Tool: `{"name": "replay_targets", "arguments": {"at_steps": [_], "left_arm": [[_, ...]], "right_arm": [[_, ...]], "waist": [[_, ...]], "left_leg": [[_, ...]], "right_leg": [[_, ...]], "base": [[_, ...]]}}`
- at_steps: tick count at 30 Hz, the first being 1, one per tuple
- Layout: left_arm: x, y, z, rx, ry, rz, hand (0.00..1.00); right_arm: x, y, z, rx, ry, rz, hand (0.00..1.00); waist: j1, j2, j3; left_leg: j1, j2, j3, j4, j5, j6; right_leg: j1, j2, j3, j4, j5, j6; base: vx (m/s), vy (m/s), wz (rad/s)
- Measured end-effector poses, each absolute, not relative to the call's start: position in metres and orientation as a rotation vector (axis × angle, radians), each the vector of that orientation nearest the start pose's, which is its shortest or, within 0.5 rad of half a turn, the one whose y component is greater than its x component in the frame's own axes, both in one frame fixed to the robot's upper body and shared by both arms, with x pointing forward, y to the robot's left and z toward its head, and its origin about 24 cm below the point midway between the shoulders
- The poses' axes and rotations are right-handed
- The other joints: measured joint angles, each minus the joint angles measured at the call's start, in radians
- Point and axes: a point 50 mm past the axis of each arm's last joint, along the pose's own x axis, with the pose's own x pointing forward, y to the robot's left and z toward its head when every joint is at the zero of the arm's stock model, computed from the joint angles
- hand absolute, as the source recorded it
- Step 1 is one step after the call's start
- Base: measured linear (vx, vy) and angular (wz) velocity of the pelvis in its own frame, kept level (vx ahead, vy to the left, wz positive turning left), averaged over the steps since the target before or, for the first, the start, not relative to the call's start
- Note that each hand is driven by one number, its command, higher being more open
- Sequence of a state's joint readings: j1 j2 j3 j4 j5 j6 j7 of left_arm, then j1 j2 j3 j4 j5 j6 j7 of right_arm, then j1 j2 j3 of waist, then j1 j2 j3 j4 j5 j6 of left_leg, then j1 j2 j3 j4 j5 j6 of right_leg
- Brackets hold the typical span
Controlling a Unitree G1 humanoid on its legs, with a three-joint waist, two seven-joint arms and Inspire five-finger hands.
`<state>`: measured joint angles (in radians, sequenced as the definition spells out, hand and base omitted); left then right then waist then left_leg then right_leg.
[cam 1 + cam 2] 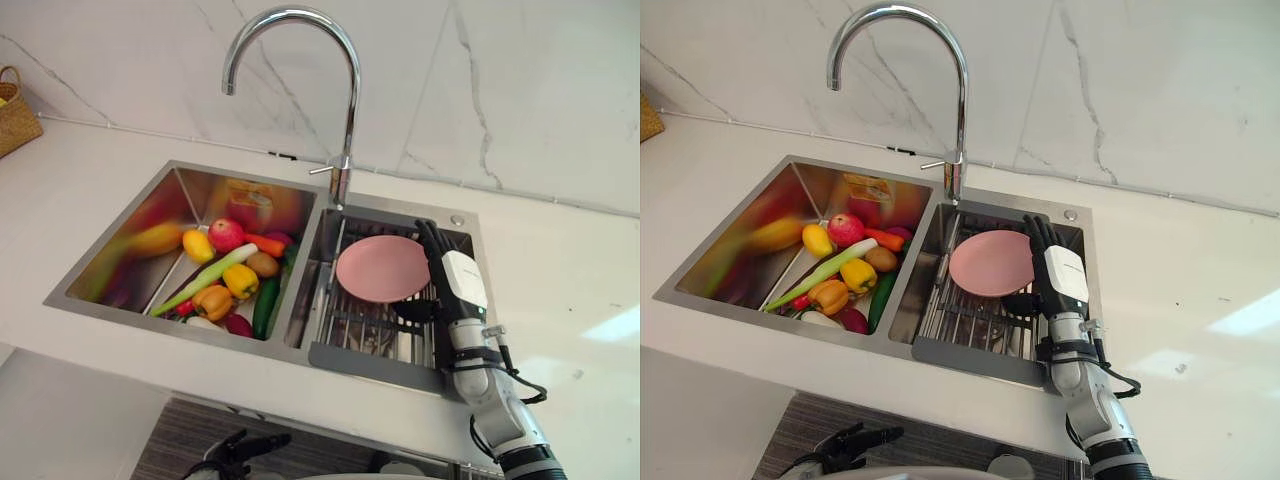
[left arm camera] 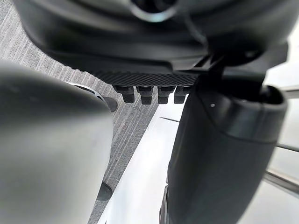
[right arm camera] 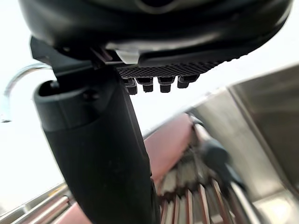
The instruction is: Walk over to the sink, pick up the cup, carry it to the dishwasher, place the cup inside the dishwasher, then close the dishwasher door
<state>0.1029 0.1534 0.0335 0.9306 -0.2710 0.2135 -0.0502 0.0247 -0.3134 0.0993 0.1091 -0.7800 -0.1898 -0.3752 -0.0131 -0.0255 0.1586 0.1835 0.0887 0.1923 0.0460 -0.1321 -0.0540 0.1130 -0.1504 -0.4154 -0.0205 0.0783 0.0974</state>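
Observation:
My right hand (image 1: 462, 285) reaches out over the right basin of the steel sink (image 1: 462, 222), fingers straight and open, beside a pink plate (image 1: 380, 268) that rests on the wire rack (image 1: 345, 330). In the right wrist view a dark rounded object (image 3: 216, 155) lies on the rack past the fingers; I cannot tell whether it is the cup. The thumb (image 3: 98, 154) stands apart from the fingers with nothing held. My left hand (image 1: 240, 450) hangs low below the counter edge, fingers relaxed and open.
A tall curved tap (image 1: 345, 110) rises behind the divider. The left basin holds several vegetables and fruit (image 1: 232, 275). A wicker basket (image 1: 15, 112) sits on the white counter (image 1: 560, 290) at far left. The marble wall stands behind.

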Motion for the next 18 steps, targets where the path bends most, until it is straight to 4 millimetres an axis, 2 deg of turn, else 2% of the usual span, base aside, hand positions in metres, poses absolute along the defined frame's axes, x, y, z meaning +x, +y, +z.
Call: {"name": "replay_targets", "arguments": {"at_steps": [7,8,11,18], "left_arm": [[0.097,0.208,-0.156,-0.153,1.198,0.189,1.0],[0.097,0.208,-0.156,-0.153,1.197,0.189,1.0],[0.098,0.208,-0.155,-0.153,1.191,0.187,1.0],[0.102,0.208,-0.154,-0.119,1.183,0.165,1.0]], "right_arm": [[0.242,-0.181,0.035,-1.104,-0.277,-0.041,1.0],[0.243,-0.181,0.034,-1.111,-0.275,-0.032,0.0],[0.245,-0.183,0.032,-1.153,-0.256,0.002,0.0],[0.249,-0.173,0.023,-1.248,-0.263,0.113,0.0]], "waist": [[0.003,-0.001,0.005],[0.005,-0.001,0.005],[0.015,-0.001,0.006],[0.024,-0.002,0.009]], "left_leg": [[0.0,0.0,-0.006,0.0,0.0,0.0],[-0.001,0.0,-0.007,0.0,0.0,0.0],[-0.001,0.0,-0.008,0.0,0.0,0.0],[-0.008,-0.001,-0.018,0.0,0.0,0.001]], "right_leg": [[0.004,0.0,-0.005,0.0,0.0,0.0],[0.004,0.0,-0.006,-0.001,0.0,0.0],[0.004,0.0,-0.007,0.0,0.0,0.0],[0.004,-0.001,-0.017,-0.001,0.0,0.0]], "base": [[-0.01,-0.003,0.02],[0.0,0.0,0.0],[0.0,0.0,0.0],[-0.01,-0.003,0.04]]}}
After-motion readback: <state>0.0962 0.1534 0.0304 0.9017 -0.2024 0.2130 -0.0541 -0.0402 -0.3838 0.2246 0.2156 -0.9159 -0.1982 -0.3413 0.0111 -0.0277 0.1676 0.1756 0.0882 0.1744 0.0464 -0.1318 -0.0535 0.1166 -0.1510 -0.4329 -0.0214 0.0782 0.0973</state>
